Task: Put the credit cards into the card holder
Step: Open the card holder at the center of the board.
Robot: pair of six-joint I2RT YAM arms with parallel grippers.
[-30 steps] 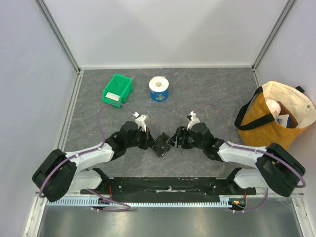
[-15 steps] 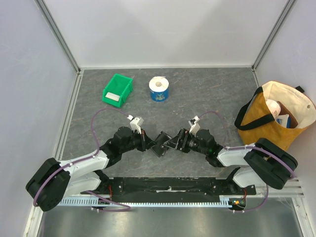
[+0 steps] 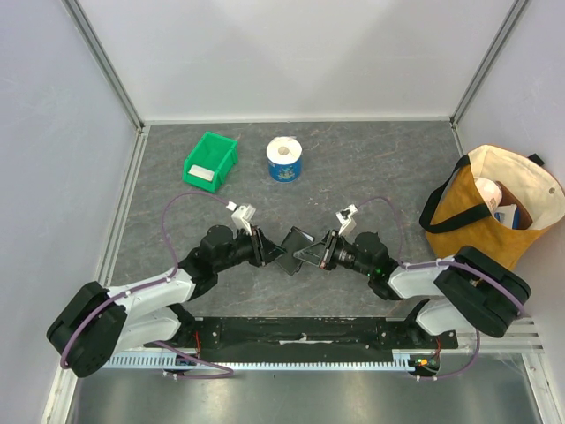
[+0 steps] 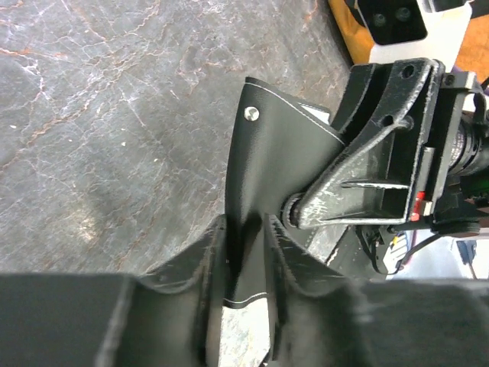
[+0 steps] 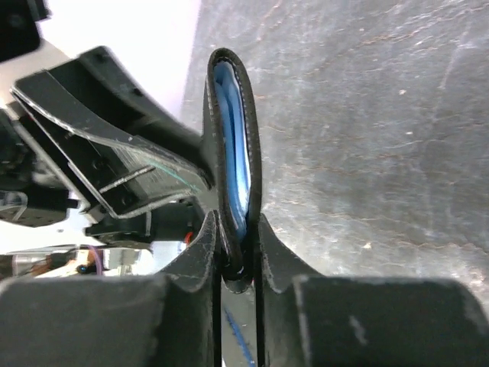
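Note:
The black card holder (image 3: 298,241) hangs above the table between my two grippers, held on edge. My left gripper (image 3: 268,250) has one thin flap (image 4: 246,199) between its close-set fingers, and the snap (image 4: 251,114) shows at the far corner. My right gripper (image 3: 319,254) is shut on the opposite edge. In the right wrist view (image 5: 238,223) the folded holder (image 5: 253,145) shows its blue inner pocket (image 5: 232,130). A small white flat rectangle (image 3: 201,173), seemingly a credit card, lies in the green bin. No other card shows.
The green plastic bin (image 3: 217,155) stands at the back left. A white roll with a blue label (image 3: 284,159) sits beside it. A tan tote bag (image 3: 488,212) with items inside leans at the right edge. Pale walls enclose the grey table.
The right gripper, open a second ago, has shut on the card holder's edge. Both grippers have risen slightly with the holder raised between them.

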